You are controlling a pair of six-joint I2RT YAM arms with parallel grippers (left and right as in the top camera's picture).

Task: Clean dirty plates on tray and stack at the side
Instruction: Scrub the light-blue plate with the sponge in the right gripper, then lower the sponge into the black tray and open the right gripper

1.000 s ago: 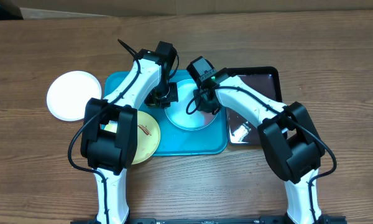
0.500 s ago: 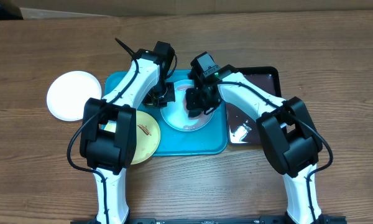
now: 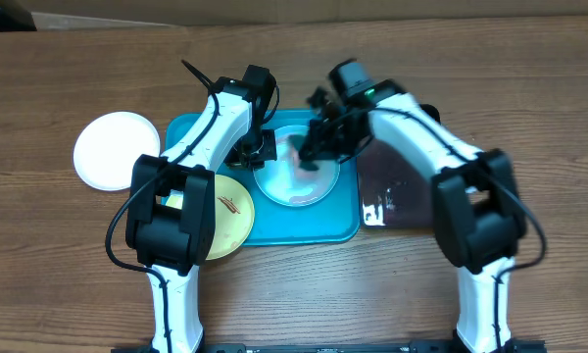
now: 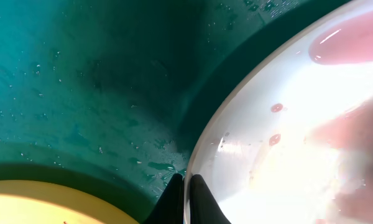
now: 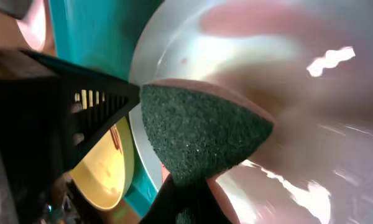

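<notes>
The light blue plate [image 3: 296,169] lies on the turquoise tray [image 3: 274,224] with small reddish spots [image 4: 276,108] on its wet face. My left gripper [image 3: 258,152] is shut on the plate's left rim, with the rim between its black fingertips [image 4: 188,190]. My right gripper [image 3: 318,147] is shut on a dark green scouring sponge [image 5: 199,137] and holds it lifted above the plate [image 5: 286,74]. The yellow-green plate [image 3: 230,218] rests over the tray's front left edge. The white plate [image 3: 111,149] sits on the table to the left of the tray.
A glossy black tray [image 3: 402,186] lies right of the turquoise tray, partly under my right arm. Both arms crowd together over the tray's far half. The tray floor [image 4: 81,93] is wet with droplets.
My right gripper has lifted the sponge and shifted it slightly left and toward the far side, and the arm is blurred with motion. The left gripper and the plates have not moved.
</notes>
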